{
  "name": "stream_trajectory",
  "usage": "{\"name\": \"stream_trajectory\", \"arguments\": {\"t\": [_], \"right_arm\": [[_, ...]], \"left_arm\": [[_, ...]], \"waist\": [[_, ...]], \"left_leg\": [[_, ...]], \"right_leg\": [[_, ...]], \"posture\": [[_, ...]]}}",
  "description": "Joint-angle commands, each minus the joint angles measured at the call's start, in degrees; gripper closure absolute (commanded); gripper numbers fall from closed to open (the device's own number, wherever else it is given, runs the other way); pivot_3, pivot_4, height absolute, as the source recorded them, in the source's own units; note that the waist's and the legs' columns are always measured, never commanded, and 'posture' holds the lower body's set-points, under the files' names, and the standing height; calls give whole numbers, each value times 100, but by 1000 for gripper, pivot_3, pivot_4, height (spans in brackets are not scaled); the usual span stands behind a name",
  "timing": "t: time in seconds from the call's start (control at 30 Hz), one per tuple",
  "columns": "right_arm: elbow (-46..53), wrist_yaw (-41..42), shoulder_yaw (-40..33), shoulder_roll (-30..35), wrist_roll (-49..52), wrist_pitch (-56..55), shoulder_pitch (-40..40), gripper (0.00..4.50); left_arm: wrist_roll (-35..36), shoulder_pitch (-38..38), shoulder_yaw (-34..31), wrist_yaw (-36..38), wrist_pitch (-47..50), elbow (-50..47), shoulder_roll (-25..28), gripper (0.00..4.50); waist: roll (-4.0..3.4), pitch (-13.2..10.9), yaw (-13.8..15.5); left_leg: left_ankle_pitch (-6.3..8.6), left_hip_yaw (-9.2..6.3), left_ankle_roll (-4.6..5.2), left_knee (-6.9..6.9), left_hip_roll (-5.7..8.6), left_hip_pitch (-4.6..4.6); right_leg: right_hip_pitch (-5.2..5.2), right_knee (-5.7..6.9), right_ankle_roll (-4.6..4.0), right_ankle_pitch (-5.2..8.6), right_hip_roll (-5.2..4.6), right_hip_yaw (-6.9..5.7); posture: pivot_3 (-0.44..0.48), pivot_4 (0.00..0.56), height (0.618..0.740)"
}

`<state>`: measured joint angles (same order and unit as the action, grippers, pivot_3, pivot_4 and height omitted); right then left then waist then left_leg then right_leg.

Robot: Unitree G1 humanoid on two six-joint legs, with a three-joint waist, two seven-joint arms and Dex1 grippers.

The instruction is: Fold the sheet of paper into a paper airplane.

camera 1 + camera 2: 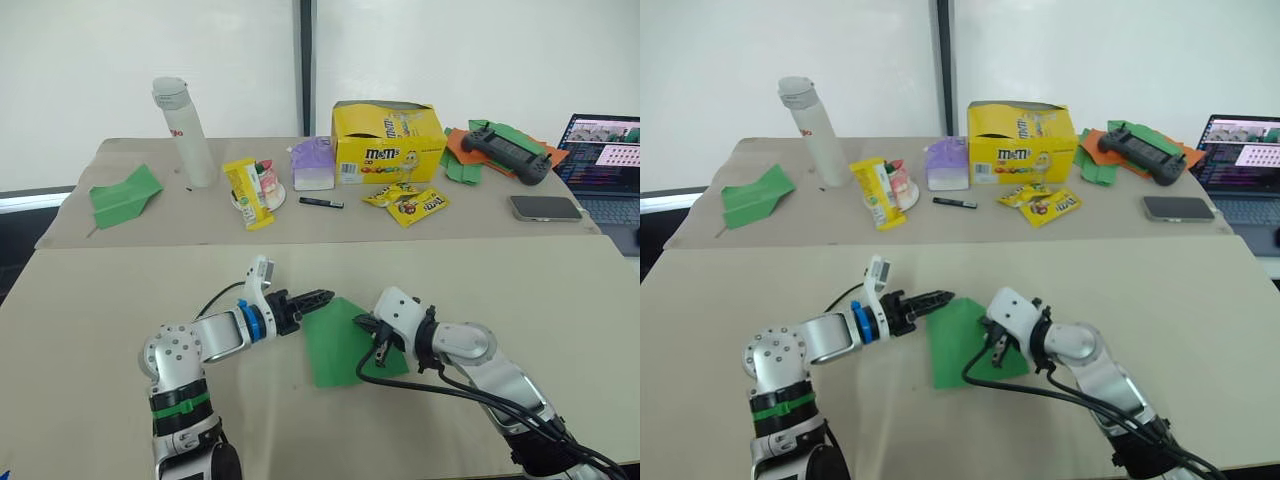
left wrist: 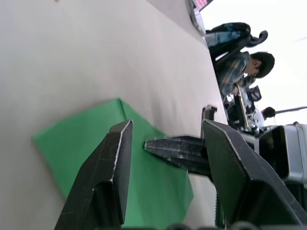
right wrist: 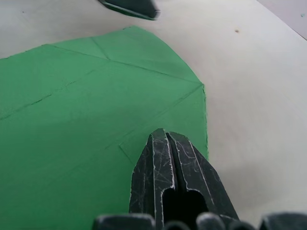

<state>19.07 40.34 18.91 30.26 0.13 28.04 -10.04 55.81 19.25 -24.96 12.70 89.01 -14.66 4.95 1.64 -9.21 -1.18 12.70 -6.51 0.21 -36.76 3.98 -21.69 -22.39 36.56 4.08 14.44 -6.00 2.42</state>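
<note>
— Where is the thin bright green sheet of paper (image 1: 345, 343) now?

— Flat on the near beige bench (image 1: 560, 300), in front of me, between my two arms. It is a creased shape with angled corners, not a full rectangle.

— And your jaws?

— My left gripper (image 1: 322, 298) has its jaws spread, just above the sheet's far left corner, and I pinch nothing with it. My right gripper (image 3: 169, 143) has its jaws pressed together, their tip bearing down on the paper near its right edge, as if holding or flattening a fold.

— How far along are you?

— Early, I judge. Crease lines run across the sheet and some corners look turned in, but there is no narrow nose and no wings yet. The body fold and wing folds are left.

— What else is about?

— On the far bench, a broader green paper dart (image 1: 124, 194) at the left, a yellow cardboard candy box (image 1: 386, 141) in the middle, and a black gamepad (image 1: 505, 151) on crumpled papers at the right.
</note>
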Motion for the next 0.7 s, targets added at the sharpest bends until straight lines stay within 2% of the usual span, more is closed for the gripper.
{"name": "stream_trajectory", "arguments": {"t": [0.03,0.13,0.23,0.33,0.53,0.7], "right_arm": [[-230,45,225,26,-94,219,165,4500],[-255,55,244,16,-96,206,141,4500],[-257,81,241,46,-98,189,147,4500],[-273,66,236,47,-114,182,143,4500],[-192,47,215,79,-109,205,192,4500],[-71,36,145,187,-106,224,316,4500]], "left_arm": [[522,-378,-12,398,349,-290,642,2033],[725,-675,271,638,349,-312,1208,2033],[761,-713,462,730,348,-270,1432,2033],[646,-675,714,768,305,-219,1467,2033],[356,-432,1348,899,34,78,1457,2033],[91,-28,1316,822,-265,632,1301,2033]], "waist": [[-1,0,-2],[0,0,27],[0,0,40],[0,0,41],[0,0,48],[0,0,54]], "left_leg": [[4,-2,-3,2,-3,2],[11,-8,-8,2,-6,8],[14,-8,-15,2,-6,12],[16,-7,-18,2,-8,16],[16,-8,-18,2,-9,14],[15,-8,-16,2,-6,13]], "right_leg": [[-2,5,-7,3,3,0],[1,9,-30,-1,6,-1],[8,4,-34,-4,3,-1],[12,1,2,18,3,-1],[11,1,-15,10,2,-1],[11,0,1,19,0,-1]], "posture": [[0,150,740],[0,150,740],[0,150,740],[0,150,740],[0,150,740],[0,150,740]]}}
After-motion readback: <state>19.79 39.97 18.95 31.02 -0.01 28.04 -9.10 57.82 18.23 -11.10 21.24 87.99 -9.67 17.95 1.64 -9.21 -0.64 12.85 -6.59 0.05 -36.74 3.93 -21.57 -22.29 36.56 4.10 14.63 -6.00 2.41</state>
